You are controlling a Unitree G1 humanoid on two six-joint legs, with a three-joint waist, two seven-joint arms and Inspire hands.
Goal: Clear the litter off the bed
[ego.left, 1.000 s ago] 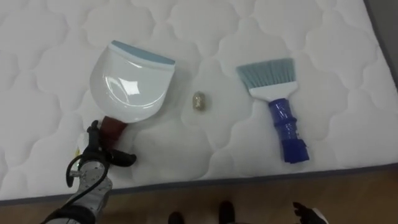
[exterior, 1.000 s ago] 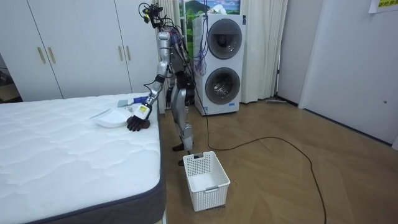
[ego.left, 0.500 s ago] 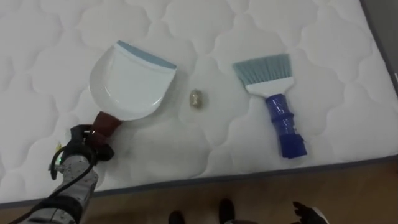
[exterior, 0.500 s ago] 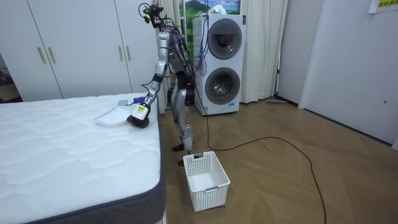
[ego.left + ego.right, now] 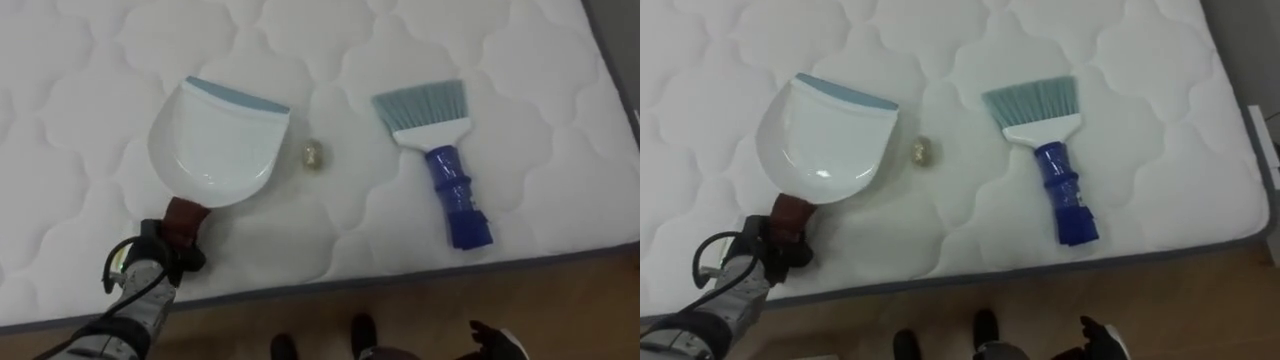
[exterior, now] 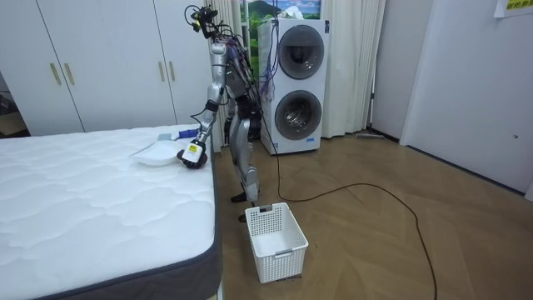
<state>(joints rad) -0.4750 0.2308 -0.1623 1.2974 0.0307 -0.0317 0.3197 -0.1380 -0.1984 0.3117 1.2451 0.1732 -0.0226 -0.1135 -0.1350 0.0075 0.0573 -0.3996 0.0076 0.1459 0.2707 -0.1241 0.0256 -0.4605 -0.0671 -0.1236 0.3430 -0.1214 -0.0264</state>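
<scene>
Wooden floor borders the near edge of the bed where I stand. My right hand hangs low over the boards; it is open. At the mattress edge my left hand is clenched round the brown handle of the white dustpan, whose blue-edged mouth points away from me. Just beside the pan's right rim, not touching it, a small pale scrap lies on the quilting. Further right lies the blue brush, bristles away from me, untouched. In the room view a white basket stands on the floor near my feet, with stacked washing machines beyond.
</scene>
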